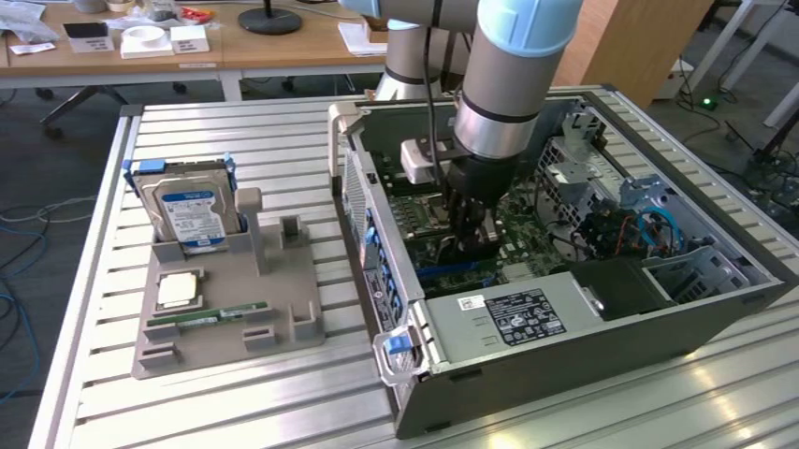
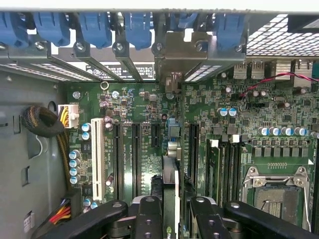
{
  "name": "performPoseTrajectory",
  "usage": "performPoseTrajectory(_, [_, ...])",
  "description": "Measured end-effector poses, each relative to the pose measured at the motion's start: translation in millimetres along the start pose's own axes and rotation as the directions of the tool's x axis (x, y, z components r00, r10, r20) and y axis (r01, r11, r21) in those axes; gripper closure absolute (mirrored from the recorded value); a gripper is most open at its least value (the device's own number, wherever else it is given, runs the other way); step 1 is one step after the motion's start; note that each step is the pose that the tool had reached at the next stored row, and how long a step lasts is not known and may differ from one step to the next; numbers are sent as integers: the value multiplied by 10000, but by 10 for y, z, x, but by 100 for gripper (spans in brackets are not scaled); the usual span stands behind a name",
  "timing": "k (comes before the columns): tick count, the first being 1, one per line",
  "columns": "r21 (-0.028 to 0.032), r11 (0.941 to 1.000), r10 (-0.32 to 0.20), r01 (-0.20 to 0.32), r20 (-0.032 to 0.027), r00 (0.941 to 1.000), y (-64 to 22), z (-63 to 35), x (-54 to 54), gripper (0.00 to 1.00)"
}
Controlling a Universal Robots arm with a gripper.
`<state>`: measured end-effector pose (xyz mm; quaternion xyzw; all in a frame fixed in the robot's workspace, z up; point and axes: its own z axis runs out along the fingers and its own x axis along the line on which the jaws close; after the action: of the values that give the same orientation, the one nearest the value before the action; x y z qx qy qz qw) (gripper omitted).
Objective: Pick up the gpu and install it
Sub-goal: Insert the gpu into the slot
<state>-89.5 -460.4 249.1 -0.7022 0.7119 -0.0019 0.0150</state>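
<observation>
Inside the open computer case (image 1: 549,355), my gripper (image 1: 469,245) reaches down over the green motherboard (image 1: 431,210). In the wrist view the gpu (image 2: 170,191) shows edge-on as a thin dark card standing upright between my two black fingers (image 2: 149,219). My gripper (image 2: 174,221) is shut on it. The card runs along an expansion slot in the middle of the motherboard (image 2: 144,149). Its metal bracket (image 2: 173,52) lies at the case's rear slot openings, below the blue clips (image 2: 137,27). I cannot tell how deep the card sits in the slot.
A grey holder (image 1: 225,341) on the slatted table at the exterior view's left carries a silver hard drive (image 1: 190,220), a green memory stick (image 1: 206,318) and a small square chip (image 1: 176,291). Case walls, the power supply (image 1: 525,316) and drive cages (image 1: 600,187) crowd the gripper. The CPU socket (image 2: 275,191) lies beside the slots.
</observation>
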Motion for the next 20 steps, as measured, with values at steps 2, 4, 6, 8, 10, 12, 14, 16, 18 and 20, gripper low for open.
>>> performPoseTrajectory(2, [0, 10000, 0, 0, 0, 10000, 0, -10, 0, 74])
performPoseTrajectory(4, [4, 10000, 0, 0, 3, 10000, -1, -10, -1, 74])
performPoseTrajectory(6, [48, 10000, 1, -1, 2, 10000, 1, -8, -1, 74])
performPoseTrajectory(8, [108, 9999, -8, 8, 2, 10000, 0, -5, 0, 74])
performPoseTrajectory(10, [119, 9999, -10, 10, 2, 10000, 0, -5, 0, 74])
performPoseTrajectory(12, [121, 9999, -8, 8, 2, 10000, 4, -5, 0, 74])
performPoseTrajectory(14, [122, 9999, -8, 8, 2, 10000, 9, -5, 0, 74])
performPoseTrajectory(16, [124, 9999, -9, 9, 3, 10000, 11, -5, 0, 74])
performPoseTrajectory(18, [125, 9999, -8, 8, 2, 10000, 14, -5, 0, 74])
performPoseTrajectory(20, [127, 9999, -8, 8, 3, 10000, 20, -5, 0, 74])
